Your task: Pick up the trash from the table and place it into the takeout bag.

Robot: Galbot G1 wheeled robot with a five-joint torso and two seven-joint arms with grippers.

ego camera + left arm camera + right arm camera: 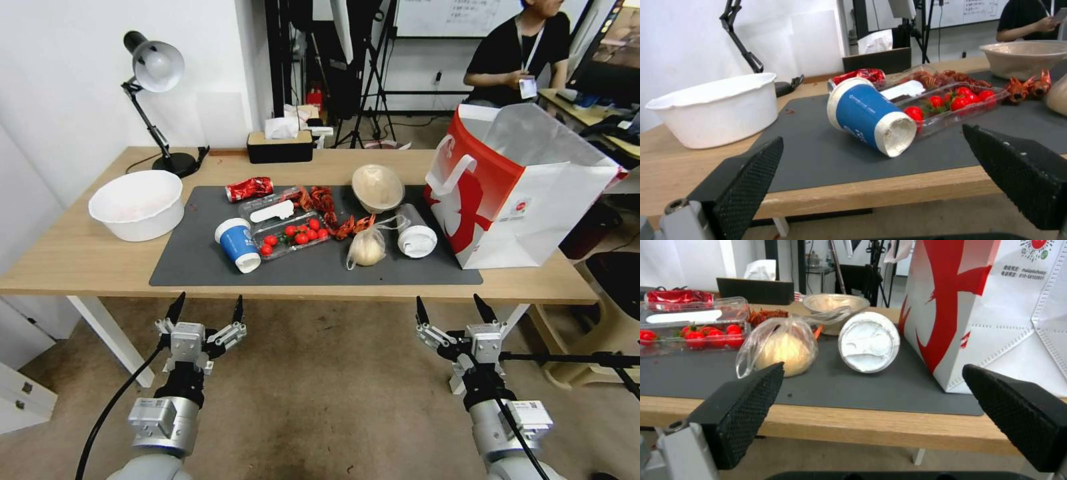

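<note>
On the table's [80,253] grey mat lie a tipped blue paper cup [239,244] [867,115], a crushed red can [249,189] [860,75], a beige bowl [377,187] [835,303], a lidded clear cup [415,231] [869,341] on its side and a bagged bun [366,247] [782,348]. The red-and-white takeout bag [520,187] [991,310] stands open at the table's right end. My left gripper [205,309] [871,150] is open in front of the table edge, facing the blue cup. My right gripper [451,309] [871,386] is open before the edge, facing the lidded cup.
A large white bowl [137,204] [715,108] stands left of the mat. A clear tray of cherry tomatoes [291,235] and red crayfish shells [330,210] lie mid-mat. A desk lamp [155,73] and a tissue box [280,143] stand at the back.
</note>
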